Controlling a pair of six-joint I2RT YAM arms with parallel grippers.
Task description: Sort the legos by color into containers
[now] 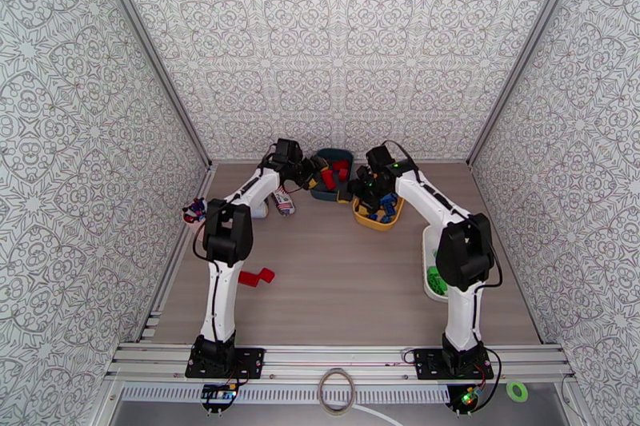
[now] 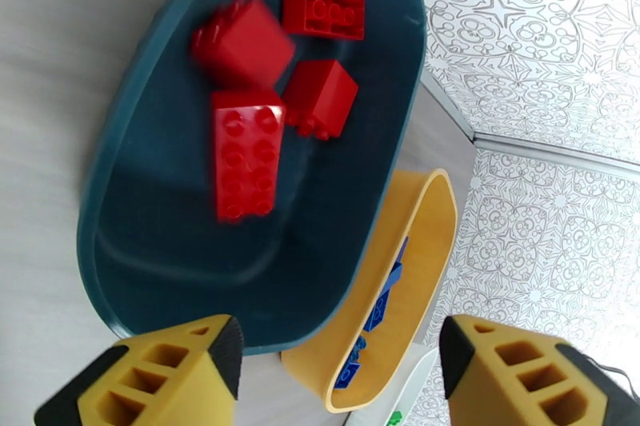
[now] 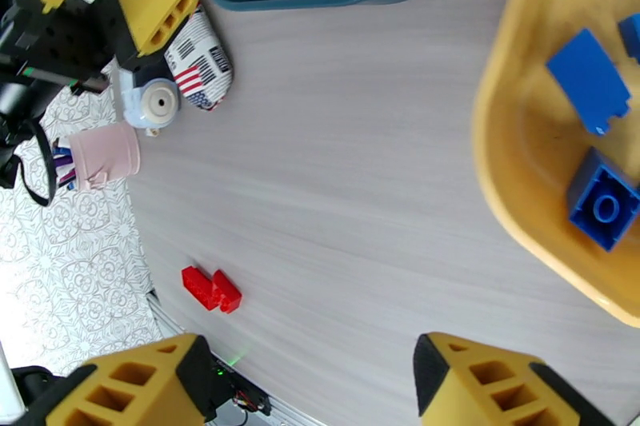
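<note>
Left gripper (image 2: pixel 336 356) gapes empty over the teal bin (image 2: pixel 160 260), four red legos (image 2: pixel 248 152) lying inside just ahead of its fingertips. Right gripper (image 3: pixel 312 372), likewise spread and empty, hangs above the table (image 3: pixel 360 180), two stray red legos far from its fingers

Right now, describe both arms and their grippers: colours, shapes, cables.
Both the left arm and the right arm have slim white links between chunky black joints, on black base plates. Thin black cables loop along each. The left gripper and right gripper each carry two wedge-shaped yellow fingers with slotted cut-outs and black inner pads.
</note>
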